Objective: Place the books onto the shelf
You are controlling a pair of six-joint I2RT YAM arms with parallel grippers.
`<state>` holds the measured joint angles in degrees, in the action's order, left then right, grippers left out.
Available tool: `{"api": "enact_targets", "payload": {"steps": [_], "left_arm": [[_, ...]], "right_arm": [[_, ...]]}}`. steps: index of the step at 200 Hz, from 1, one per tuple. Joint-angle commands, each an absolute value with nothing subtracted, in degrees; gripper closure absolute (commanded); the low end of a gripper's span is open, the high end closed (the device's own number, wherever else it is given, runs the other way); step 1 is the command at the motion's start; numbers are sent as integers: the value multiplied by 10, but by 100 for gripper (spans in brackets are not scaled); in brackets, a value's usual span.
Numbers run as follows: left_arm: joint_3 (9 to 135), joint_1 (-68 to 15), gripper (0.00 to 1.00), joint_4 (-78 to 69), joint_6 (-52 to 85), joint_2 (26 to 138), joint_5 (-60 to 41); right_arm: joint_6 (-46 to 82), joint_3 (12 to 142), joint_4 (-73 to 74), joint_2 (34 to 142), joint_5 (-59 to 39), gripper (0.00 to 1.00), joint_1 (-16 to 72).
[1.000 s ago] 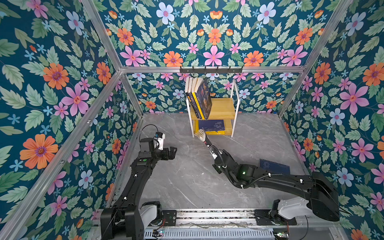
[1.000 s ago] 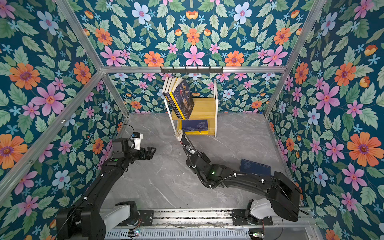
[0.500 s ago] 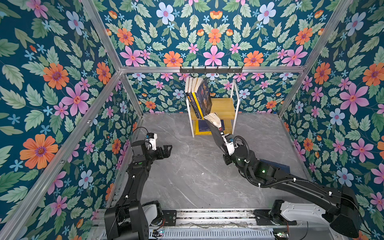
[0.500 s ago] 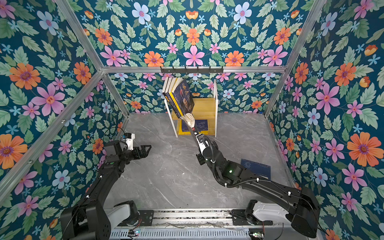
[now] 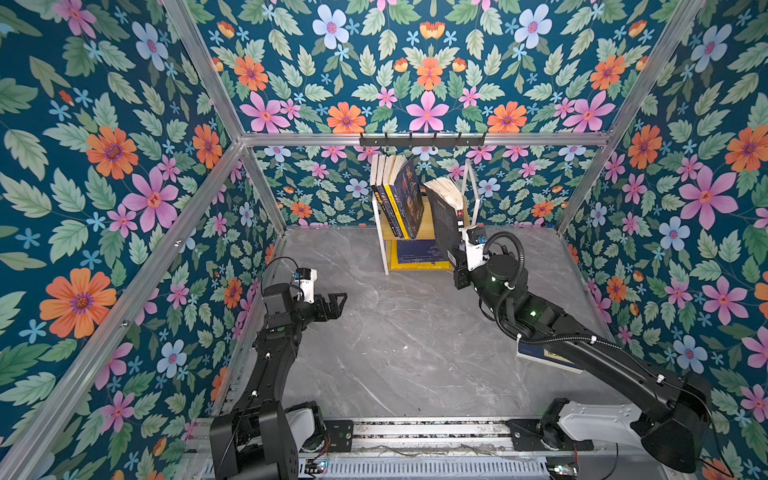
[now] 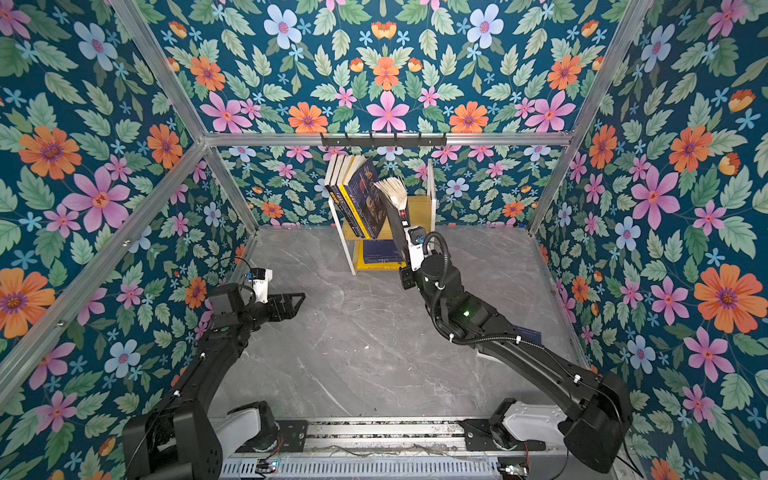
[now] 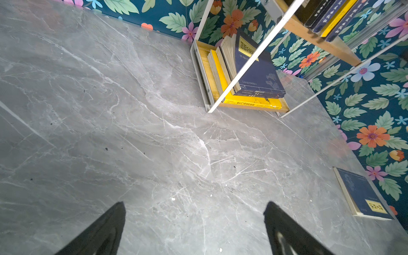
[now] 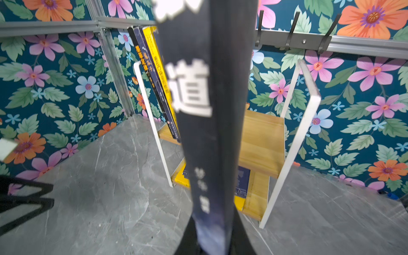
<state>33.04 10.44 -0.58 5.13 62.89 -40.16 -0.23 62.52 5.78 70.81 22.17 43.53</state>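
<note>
held book: dark paperback [image 5: 442, 224] is hanging upright before shelf [image 8: 262, 143] upper board, pages fanning.
right jaws: clamping its lower spine.
left jaws: gaping, empty.
handling: light, floppy; spine looks the stiffest hold.

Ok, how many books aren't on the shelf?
2: a dark book held in the right gripper by the shelf; a navy book flat on the table, partly under the right arm. None seem hidden.
</note>
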Motion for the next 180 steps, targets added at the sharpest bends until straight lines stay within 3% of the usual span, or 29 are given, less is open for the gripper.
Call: {"api": "enact_targets", "payload": {"steps": [1,99,150,180], "left_arm": [[328,104,0,-20,45,625,-413],[336,93,0,-11,44,625,-413],[336,92,0,-12,50,629,-416],[332,90,0,-16,52,630,-414]], "right_arm": [[-9,651,147,734,223,100,416],[5,860,239,1002,244,100,354],[27,879,233,1052,262,100,347],[56,869,231,1061,225,100,346]]}}
